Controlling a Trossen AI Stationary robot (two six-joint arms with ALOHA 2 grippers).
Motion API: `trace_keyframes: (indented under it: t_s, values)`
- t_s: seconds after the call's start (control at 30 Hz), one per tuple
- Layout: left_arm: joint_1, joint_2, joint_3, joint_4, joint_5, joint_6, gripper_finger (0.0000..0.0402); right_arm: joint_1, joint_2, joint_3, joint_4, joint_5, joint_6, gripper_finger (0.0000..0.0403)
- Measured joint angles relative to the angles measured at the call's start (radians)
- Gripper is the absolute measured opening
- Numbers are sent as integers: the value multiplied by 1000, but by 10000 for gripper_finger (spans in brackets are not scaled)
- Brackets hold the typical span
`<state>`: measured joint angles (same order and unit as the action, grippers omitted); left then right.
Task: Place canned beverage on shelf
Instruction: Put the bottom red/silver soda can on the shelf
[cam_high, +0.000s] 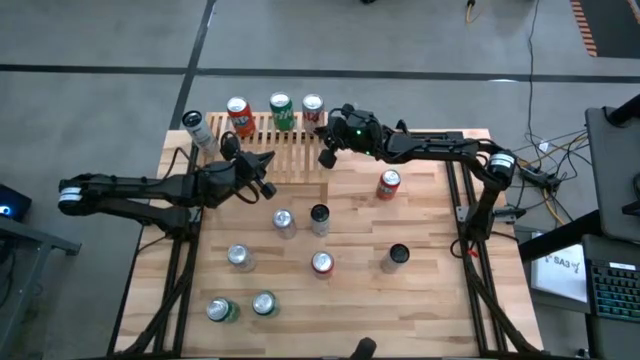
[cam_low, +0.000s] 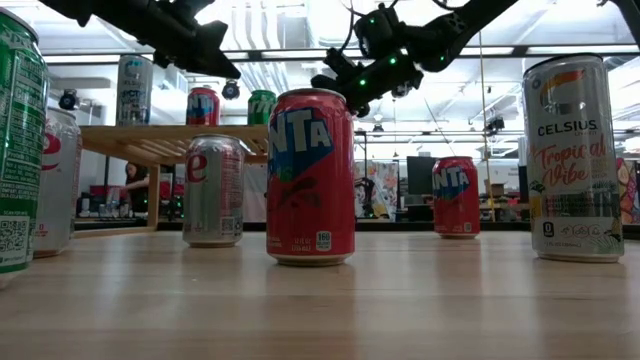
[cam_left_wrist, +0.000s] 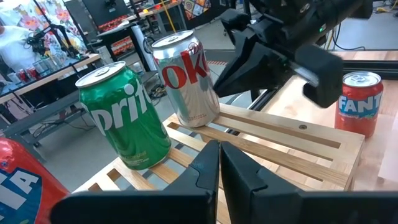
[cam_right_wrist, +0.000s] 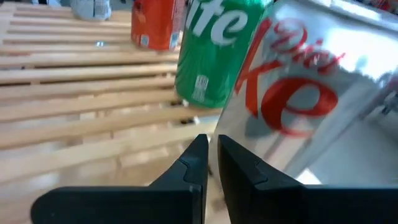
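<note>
From above, the slatted shelf sits at the table's far edge, toward its left corner, with four cans upright along its back edge: a silver-white can at the left end, then an orange can, a green Sprite can and a Diet Coke can at the right end. The right gripper hovers at the shelf's right end just in front of the Diet Coke can, and the left gripper hangs by the shelf's front edge; both have their fingers pressed together and carry nothing. The right wrist view adds what the overhead cannot: the closed fingers are right against the Diet Coke can, which rests on the slats beside the Sprite can. The left wrist view shows that gripper's own shut fingers pointing toward the same two cans. The low view reads labels on the loose cans, a red Fanta can and a Celsius can.
</note>
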<state>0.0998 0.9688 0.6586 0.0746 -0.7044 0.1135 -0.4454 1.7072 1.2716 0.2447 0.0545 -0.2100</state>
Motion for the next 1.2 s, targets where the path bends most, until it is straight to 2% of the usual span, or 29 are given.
trace_keyframes:
  t_s: [0.2,0.4,1.2]
  values:
    - [0,0,0,-2,0,7,0,-1,-31,0,-100,5,27,27]
    - [0,0,0,-2,0,8,0,-17,-27,0,-89,52,0,27]
    - [0,0,0,1,0,8,0,-53,-24,0,-42,24,-11,27]
